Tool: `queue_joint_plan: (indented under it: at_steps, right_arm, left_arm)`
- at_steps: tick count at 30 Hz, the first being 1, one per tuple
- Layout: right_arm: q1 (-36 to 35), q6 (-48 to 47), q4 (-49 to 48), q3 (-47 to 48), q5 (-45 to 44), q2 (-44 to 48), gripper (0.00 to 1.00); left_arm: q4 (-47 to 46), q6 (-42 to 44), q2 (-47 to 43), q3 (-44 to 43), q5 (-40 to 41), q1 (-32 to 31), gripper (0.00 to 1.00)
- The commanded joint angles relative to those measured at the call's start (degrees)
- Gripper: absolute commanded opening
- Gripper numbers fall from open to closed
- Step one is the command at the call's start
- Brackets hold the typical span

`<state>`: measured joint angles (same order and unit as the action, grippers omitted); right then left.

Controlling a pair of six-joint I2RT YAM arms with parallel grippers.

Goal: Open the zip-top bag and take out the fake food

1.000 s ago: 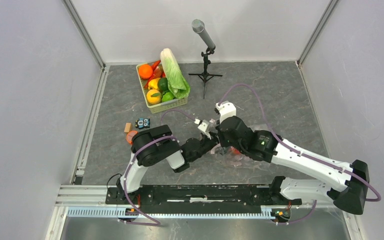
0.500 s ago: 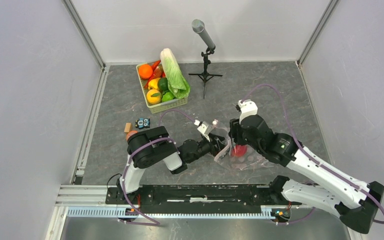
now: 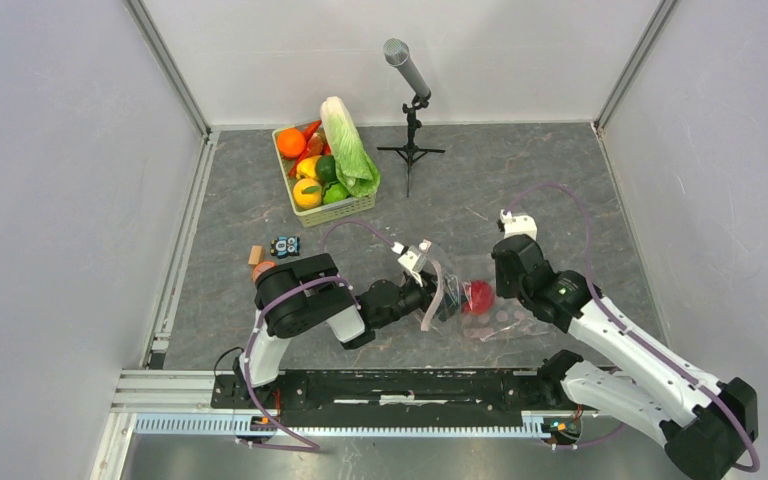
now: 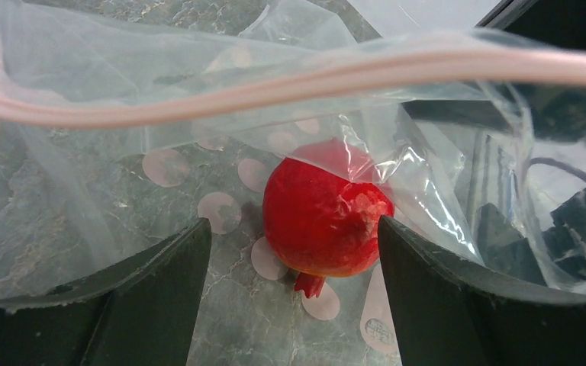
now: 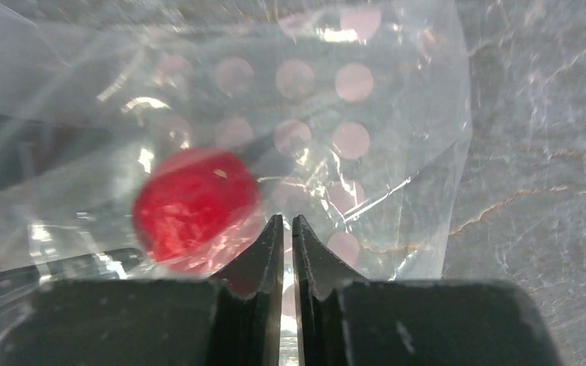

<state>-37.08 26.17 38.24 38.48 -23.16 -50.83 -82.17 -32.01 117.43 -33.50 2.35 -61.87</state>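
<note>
Bag: the zip-top bag (image 3: pixel 500 322) lies on the bench (image 3: pixel 560 190) between the arms, with the red piece (image 3: pixel 477 296) inside.
Left wrist only: the pink zip strip (image 4: pixel 351 72) arches over the fruit.
Both wrists: pale dots on the film.
Left gripper (image 4: pixel 291 229): jaws wide, flanking the red piece; arm folded low.
Right gripper (image 5: pixel 288 221): jaws nearly closed over the film, pinch unclear; wrist tipped down.
</note>
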Motion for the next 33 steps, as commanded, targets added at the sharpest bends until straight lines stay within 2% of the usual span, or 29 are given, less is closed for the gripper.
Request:
queue_joint_plan:
  at_steps: [1, 13, 22, 27, 30, 33]
  right_arm:
    - [1.84, -0.54, -5.45, -3.95, 2.85, -1.24, 0.11]
    - [2.04, -4.16, -20.93, -11.81, 16.46, -7.87, 0.08]
    - [2.04, -6.31, -24.15, -13.37, 19.49, -9.2, 0.07]
    - [2.12, -6.08, -24.11, -13.96, 17.69, -9.04, 0.07]
    - [2.6, -5.41, -22.43, -14.02, 14.34, -9.13, 0.07]
    - [3.92, -3.95, -21.21, -14.56, 12.18, -9.43, 0.08]
  left_arm:
    - [1.53, 3.74, -2.29, -2.47, -1.46, -0.78, 0.86]
    - [5.12, 3.85, -0.6, -5.64, -4.14, -1.24, 0.89]
    - [12.41, 4.9, 0.17, -9.27, -0.97, -1.31, 0.86]
    - [17.6, 5.38, -0.8, -10.1, 0.33, -1.4, 0.73]
    - [19.07, 6.11, -4.26, -7.92, 2.82, -1.4, 0.58]
    - [25.18, 7.11, -9.17, -6.56, 4.13, -1.41, 0.44]
